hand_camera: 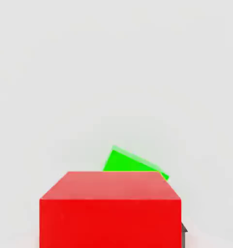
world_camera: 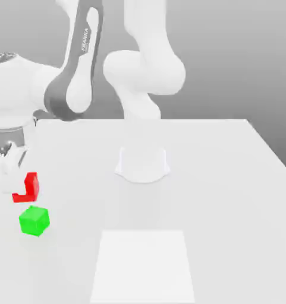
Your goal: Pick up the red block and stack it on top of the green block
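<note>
The red block [world_camera: 31, 186] hangs at the exterior view's left, partly hidden behind my gripper [world_camera: 18, 184], which is shut on it. In the hand view the red block [hand_camera: 110, 210] looms large and close, with a dark fingertip [hand_camera: 184, 234] against its side. The green block [world_camera: 34, 220] rests on the white table just in front of the red one in the exterior view. In the hand view the green block [hand_camera: 129, 162] peeks out from behind the red block's top edge, smaller and farther off, turned at an angle.
The arm's round white base [world_camera: 143, 164] stands mid-table. A paler rectangular patch [world_camera: 143, 267] lies on the table [world_camera: 228, 196] near the front edge. The table's far edge runs behind the base.
</note>
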Available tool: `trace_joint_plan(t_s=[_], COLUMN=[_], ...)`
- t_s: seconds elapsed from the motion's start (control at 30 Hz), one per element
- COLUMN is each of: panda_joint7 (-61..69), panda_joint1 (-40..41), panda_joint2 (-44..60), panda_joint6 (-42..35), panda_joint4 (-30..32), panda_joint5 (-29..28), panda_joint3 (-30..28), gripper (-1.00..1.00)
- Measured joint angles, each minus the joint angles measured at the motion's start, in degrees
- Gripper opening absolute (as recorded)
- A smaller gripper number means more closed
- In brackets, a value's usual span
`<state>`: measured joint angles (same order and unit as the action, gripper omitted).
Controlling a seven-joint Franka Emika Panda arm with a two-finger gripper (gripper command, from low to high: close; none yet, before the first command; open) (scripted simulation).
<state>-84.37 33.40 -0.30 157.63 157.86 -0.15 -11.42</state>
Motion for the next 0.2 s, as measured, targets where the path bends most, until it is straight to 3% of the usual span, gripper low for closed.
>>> trace_joint_plan(t_s=[0.1,0.13,0.2], panda_joint7=[2.63,3.06,3.06], panda_joint1=[0.55,0.89,0.89], panda_joint2=[6.01,7.09,7.09], panda_joint6=[5.75,6.77,6.77], panda_joint4=[-0.13,-0.17,-0.17], panda_joint5=[3.73,4.35,4.35], panda_joint3=[1.41,1.86,1.87], gripper=[-1.0,1.0,1.0])
